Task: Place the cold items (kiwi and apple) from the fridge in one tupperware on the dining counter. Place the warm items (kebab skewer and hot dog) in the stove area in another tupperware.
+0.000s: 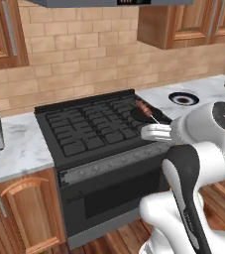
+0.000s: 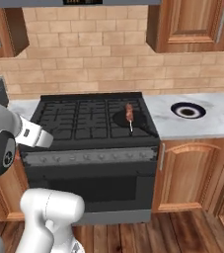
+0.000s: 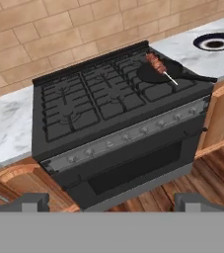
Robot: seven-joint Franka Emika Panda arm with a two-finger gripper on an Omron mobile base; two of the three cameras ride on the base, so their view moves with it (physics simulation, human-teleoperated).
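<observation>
Nearest the stove (image 3: 108,128), out in front of its oven door and above the wooden floor: end effector (image 3: 111,201), released, jaws spread wide, nothing between them. Well apart from anything on the cooktop.

Farther in, past the knob panel and across the grates: dark pan (image 3: 159,73) on the stove's back right burner, handle pointing right toward the worktop (image 3: 192,58). Across that pan, kebab skewer (image 3: 159,67), meat chunks toward the stove's back edge, bare stick pointing toward the stove's front and slightly right. Same layout from the right base view: kebab skewer (image 2: 129,114) resting on the pan (image 2: 129,119), long axis running roughly back to front over the stove (image 2: 91,123).

So from the end effector: down, forward and right of the stove's centre. Judged need: reach over the front burners, turn the jaws crosswise to the stick, close on the meat end.

Beyond the stove's right edge, on the worktop: small dark-rimmed dish (image 3: 215,42), not a tupperware as far as can be told.
</observation>
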